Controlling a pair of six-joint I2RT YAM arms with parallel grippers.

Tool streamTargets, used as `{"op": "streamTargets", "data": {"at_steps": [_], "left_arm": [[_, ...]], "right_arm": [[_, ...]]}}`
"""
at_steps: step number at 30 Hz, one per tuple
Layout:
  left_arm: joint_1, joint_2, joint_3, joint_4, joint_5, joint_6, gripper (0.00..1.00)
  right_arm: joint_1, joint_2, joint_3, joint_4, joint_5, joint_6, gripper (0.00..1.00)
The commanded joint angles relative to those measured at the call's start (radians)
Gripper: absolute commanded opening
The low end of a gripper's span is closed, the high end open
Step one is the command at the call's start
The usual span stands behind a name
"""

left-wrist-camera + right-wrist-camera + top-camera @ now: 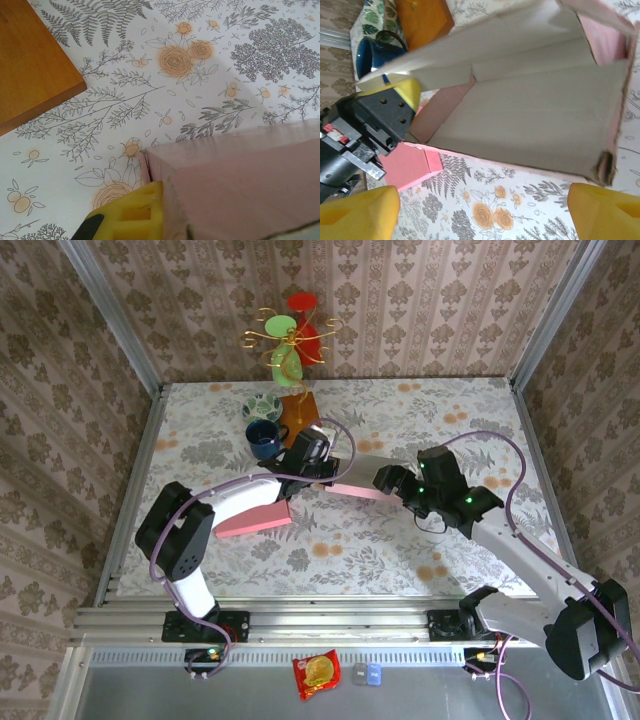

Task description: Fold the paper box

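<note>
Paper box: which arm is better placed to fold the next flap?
Right, likely: the right end effector is open, facing inside the paper box. The left end effector is shut on a wall, bracing it.

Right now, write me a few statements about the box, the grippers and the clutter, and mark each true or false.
1. The left gripper is shut on a flap of the pink paper box. True.
2. The right gripper is clamped on the box. False: its fingers stand wide apart, off the box.
3. The blue mug stands beside the wooden board. True.
4. The snack packet lies next to the mug. False: it lies on the metal ledge in front of the arm bases.
</note>
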Motion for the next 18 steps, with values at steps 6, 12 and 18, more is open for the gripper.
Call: {"op": "streamTargets", "data": {"at_steps": [6, 12, 18], "left_arm": [[-0.015, -0.022, -0.022, 0.002, -0.044, -0.004, 0.0], [-0.047, -0.027, -0.056, 0.06, -0.091, -0.003, 0.0], [-0.069, -0.034, -0.091, 0.102, -0.149, -0.019, 0.0]], "right_arm": [[0.006, -0.096, 0.011, -0.099, -0.037, 0.202, 0.86], [0.019, -0.194, -0.016, 0.033, 0.081, 0.596, 0.82], [0.037, -0.157, -0.002, 0.078, 0.184, 0.88, 0.7]]}}
